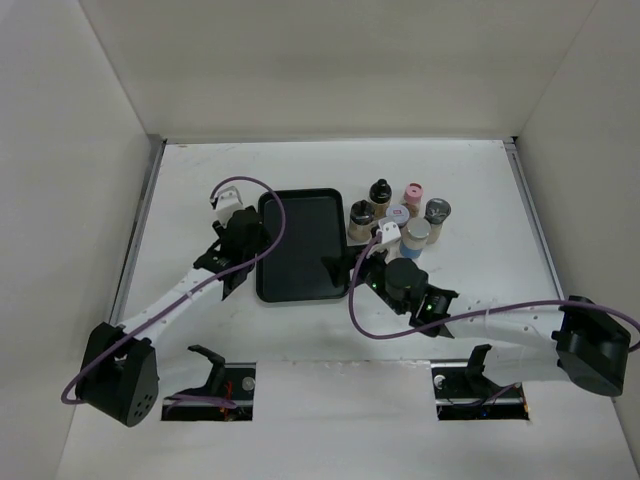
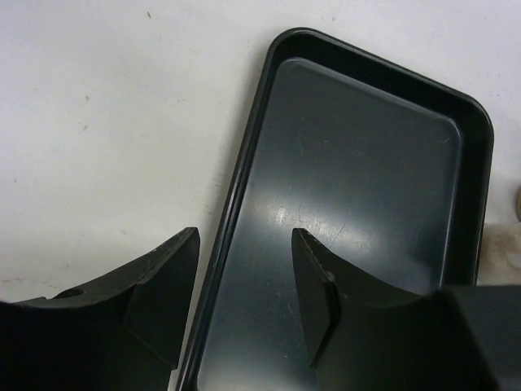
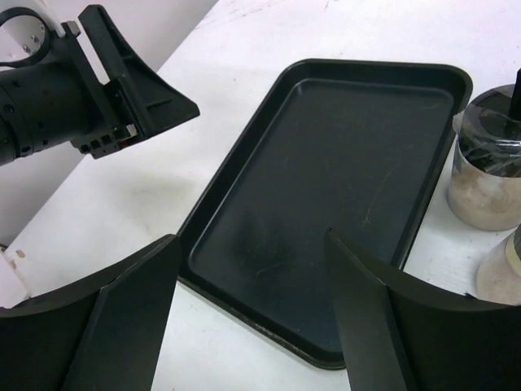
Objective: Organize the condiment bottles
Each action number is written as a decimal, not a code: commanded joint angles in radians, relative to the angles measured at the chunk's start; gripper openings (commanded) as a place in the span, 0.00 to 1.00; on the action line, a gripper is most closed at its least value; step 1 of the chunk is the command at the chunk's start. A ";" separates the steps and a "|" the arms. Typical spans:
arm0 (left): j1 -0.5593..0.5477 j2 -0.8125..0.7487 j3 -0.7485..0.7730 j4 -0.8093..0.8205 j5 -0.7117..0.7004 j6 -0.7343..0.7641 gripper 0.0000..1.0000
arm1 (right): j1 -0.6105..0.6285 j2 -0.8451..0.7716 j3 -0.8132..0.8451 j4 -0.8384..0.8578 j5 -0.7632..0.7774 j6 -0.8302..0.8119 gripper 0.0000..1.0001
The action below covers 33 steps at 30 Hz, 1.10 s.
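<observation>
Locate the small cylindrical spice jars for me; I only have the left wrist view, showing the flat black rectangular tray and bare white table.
Observer: The small cylindrical spice jars stand clustered on the white table, just right of the flat black rectangular tray, toward its far end.
Operator: Report the right gripper.
Observer: The right gripper hovers open at the tray's near right corner.
Operator: Name the jar closest to the tray.
Observer: A dark-capped jar wrapped in clear film, standing upright beside the tray's right rim.
</observation>
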 commanded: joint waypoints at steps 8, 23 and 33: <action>0.012 -0.084 -0.063 0.118 0.013 0.009 0.48 | -0.009 0.011 -0.003 0.085 -0.007 -0.020 0.31; 0.015 -0.300 -0.342 0.380 0.021 -0.089 0.35 | -0.058 -0.119 0.121 -0.284 0.370 -0.045 0.07; 0.049 -0.348 -0.406 0.454 0.082 -0.090 0.20 | -0.293 -0.172 0.176 -0.559 0.398 -0.008 0.70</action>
